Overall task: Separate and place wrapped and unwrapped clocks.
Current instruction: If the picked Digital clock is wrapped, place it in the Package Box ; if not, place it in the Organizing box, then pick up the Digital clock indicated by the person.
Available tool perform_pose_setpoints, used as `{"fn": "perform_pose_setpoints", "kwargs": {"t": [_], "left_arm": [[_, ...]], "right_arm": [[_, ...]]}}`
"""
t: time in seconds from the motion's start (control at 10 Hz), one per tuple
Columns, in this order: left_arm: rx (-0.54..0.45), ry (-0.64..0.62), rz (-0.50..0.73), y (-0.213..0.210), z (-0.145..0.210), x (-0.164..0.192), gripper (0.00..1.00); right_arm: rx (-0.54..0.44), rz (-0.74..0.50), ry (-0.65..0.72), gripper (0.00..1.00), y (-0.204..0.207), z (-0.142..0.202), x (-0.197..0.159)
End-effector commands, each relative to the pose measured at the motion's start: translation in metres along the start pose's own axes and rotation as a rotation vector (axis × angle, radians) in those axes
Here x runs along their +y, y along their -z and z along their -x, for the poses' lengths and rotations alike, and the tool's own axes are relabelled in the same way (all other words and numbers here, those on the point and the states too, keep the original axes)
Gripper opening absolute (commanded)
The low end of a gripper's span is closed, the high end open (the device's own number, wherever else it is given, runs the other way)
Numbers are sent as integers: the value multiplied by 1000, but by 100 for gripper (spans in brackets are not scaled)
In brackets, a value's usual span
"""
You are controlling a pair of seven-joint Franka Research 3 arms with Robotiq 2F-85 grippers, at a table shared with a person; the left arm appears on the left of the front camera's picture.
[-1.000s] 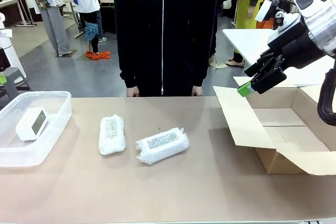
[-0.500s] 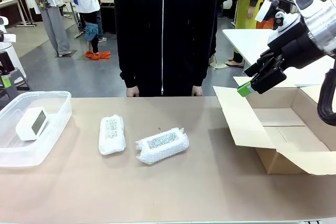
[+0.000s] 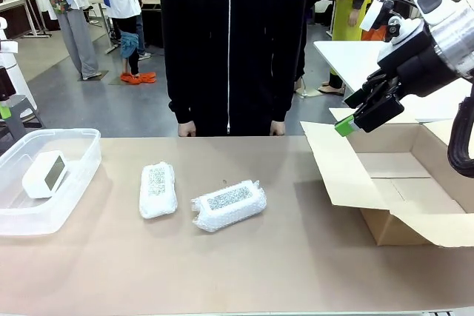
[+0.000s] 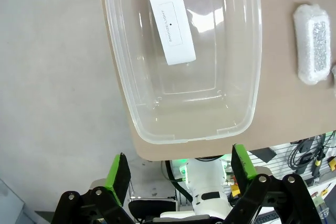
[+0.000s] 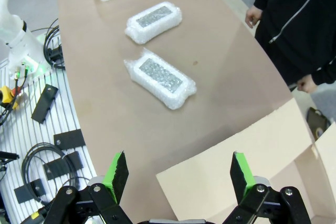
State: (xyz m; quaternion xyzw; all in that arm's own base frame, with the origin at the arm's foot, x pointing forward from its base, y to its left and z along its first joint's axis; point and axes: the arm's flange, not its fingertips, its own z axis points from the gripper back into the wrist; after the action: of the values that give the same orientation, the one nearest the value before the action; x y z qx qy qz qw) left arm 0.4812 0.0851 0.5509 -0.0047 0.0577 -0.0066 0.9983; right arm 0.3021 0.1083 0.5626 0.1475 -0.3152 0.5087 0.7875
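Bare clock (image 3: 44, 174) is binned in tub (image 3: 83, 172) — left wrapped clock (image 3: 158, 189), right wrapped clock (image 3: 229, 205) presumably to be boxed next — left gripper (image 4: 180, 167), right gripper (image 5: 178, 174) spread, empty.

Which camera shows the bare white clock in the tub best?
The left wrist view: the bare clock lies large and unobstructed in the tub. The front view shows it small; the right wrist view, barely a sliver at the top edge.

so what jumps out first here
Two white bubble-wrapped oblong bundles with grey speckled faces lie side by side mid-table, in front of a person in black. At the left, a bare white clock sits in a clear plastic tub; at the right, the open right end effector hangs above the flap of an open cardboard box.
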Motion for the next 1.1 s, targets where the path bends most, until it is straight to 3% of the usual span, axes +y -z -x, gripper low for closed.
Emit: {"fn": "perform_pose_setpoints", "kwargs": {"t": [0.0, 0.8, 1.0], "left_arm": [[-11, 7, -17, -1, 0, 0, 100], [0, 0, 0, 0, 0, 0, 100], [-174, 294, 167, -19, 1, -48, 100]], "right_arm": [[-21, -30, -1, 100, 2, 0, 0], [-21, -30, -1, 100, 2, 0, 0], [-21, -30, -1, 100, 2, 0, 0]]}}
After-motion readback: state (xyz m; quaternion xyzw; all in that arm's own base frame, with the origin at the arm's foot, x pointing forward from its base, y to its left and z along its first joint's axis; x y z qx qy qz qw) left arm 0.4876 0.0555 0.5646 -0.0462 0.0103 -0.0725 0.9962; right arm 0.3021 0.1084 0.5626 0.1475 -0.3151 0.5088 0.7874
